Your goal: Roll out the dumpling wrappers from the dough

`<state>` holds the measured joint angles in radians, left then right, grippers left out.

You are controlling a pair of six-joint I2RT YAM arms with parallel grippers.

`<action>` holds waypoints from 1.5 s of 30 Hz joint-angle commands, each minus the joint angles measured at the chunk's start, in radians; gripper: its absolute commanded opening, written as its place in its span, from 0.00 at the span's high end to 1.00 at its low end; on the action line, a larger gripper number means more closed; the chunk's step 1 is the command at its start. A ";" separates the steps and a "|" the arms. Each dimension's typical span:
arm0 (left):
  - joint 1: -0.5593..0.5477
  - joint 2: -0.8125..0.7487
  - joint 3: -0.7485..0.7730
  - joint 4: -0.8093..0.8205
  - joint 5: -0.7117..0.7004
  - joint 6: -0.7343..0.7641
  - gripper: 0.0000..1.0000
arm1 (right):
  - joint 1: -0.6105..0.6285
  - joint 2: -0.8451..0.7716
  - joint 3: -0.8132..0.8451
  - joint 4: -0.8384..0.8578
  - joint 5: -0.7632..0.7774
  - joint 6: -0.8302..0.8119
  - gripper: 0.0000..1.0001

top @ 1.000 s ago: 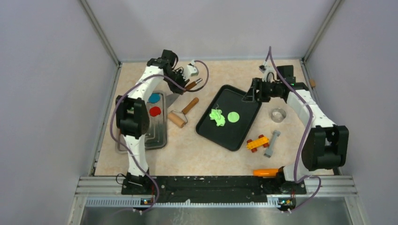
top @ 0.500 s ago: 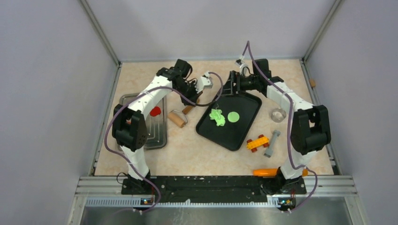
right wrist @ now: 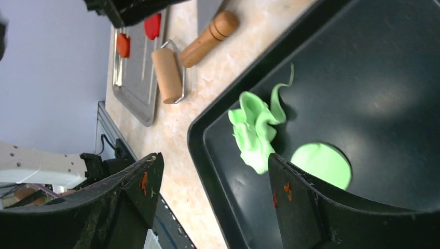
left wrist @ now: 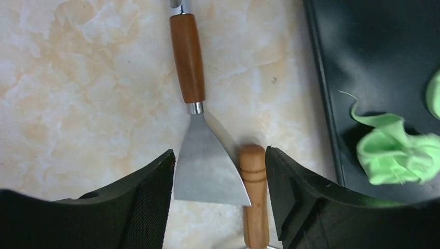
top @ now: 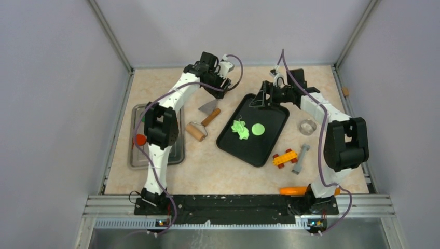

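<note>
Lime-green dough (top: 240, 129), black tray (top: 259, 149)

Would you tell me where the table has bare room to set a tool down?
Bare tabletop lies along the near edge, between the metal tray and the black tray; the far left corner is bare too. Crowded: farther back between the trays (roller, scraper) and right of the black tray (ring, toy car).

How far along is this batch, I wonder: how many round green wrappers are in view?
1. The round green wrapper lies on the black tray beside the ragged green dough scrap, apart from it. The left arm and right arm cover some table, so another could be hidden.
</note>
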<state>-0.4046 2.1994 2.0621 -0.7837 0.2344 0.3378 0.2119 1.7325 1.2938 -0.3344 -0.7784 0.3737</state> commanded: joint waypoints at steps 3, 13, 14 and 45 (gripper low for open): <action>0.015 0.099 0.071 0.060 0.026 -0.062 0.31 | -0.049 -0.122 -0.073 -0.038 0.027 -0.041 0.25; 0.041 0.230 0.166 0.058 -0.006 -0.002 0.31 | -0.079 -0.191 -0.153 -0.069 0.049 -0.080 0.25; 0.046 0.247 0.193 0.052 -0.008 -0.002 0.32 | -0.080 -0.196 -0.157 -0.078 0.051 -0.086 0.25; 0.136 0.072 0.081 -0.006 0.263 0.065 1.00 | -0.123 -0.208 -0.018 -0.089 -0.068 -0.354 0.34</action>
<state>-0.3019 2.4332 2.1502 -0.8200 0.4110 0.3328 0.0952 1.5524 1.1633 -0.4820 -0.7490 0.1638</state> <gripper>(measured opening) 0.102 0.684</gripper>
